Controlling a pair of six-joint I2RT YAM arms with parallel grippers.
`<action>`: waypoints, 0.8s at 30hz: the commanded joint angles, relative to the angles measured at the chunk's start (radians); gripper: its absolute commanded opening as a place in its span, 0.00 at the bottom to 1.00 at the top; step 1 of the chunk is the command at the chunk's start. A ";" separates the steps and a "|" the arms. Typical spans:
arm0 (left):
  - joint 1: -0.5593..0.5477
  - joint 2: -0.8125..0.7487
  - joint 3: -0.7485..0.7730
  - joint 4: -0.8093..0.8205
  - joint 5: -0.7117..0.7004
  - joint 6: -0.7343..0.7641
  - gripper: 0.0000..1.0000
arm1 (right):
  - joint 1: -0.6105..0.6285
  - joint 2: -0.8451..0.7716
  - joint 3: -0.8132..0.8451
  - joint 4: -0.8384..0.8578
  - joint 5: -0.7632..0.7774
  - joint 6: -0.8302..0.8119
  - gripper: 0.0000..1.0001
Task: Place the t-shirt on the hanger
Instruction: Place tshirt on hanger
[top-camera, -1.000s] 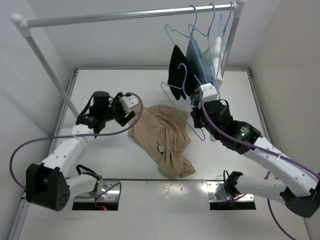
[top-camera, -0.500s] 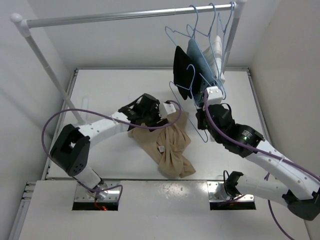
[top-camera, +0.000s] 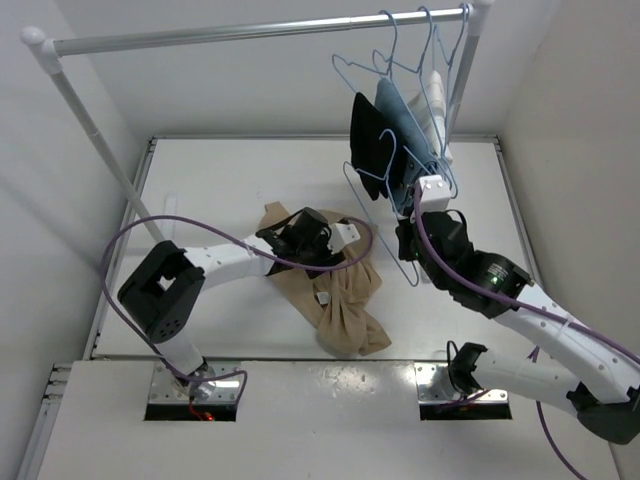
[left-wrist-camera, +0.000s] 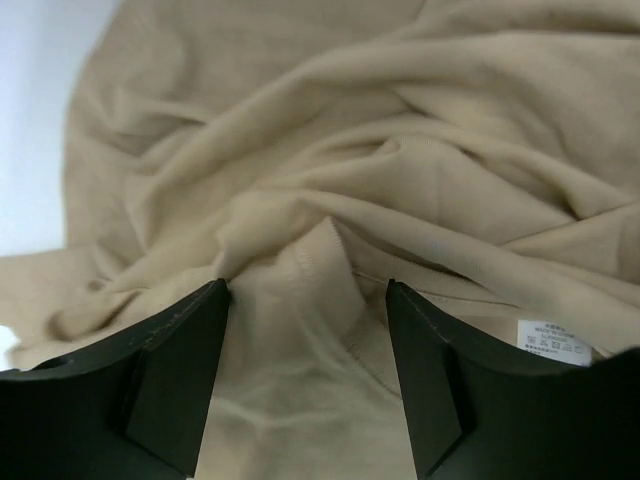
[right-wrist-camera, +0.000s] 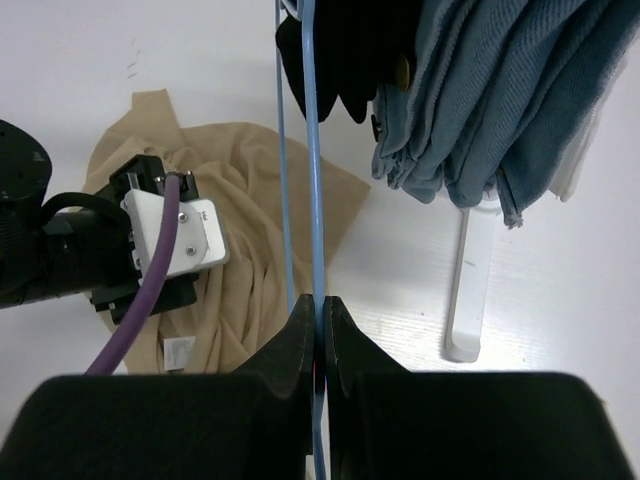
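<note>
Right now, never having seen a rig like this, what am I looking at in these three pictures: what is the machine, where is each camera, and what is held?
Two robot arms are bolted at the near edge of a table. The wide picture comes from a camera above and behind them. The other two come from a camera on each wrist, looking along its own fingers. A crumpled tan t-shirt lies on the table. The left gripper is open over a fold near the collar and holds nothing. The right gripper is shut on a blue wire hanger. Other clothes hang from a rail behind.
</note>
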 joint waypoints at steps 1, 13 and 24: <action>-0.007 0.012 -0.007 0.034 -0.013 -0.039 0.68 | -0.004 -0.014 -0.008 0.005 0.043 0.013 0.00; -0.007 -0.020 0.022 -0.047 0.025 -0.048 0.28 | -0.004 -0.036 -0.008 -0.013 0.034 0.013 0.00; 0.089 -0.064 0.218 -0.306 0.145 -0.114 0.15 | -0.004 -0.036 0.084 -0.201 -0.177 -0.035 0.00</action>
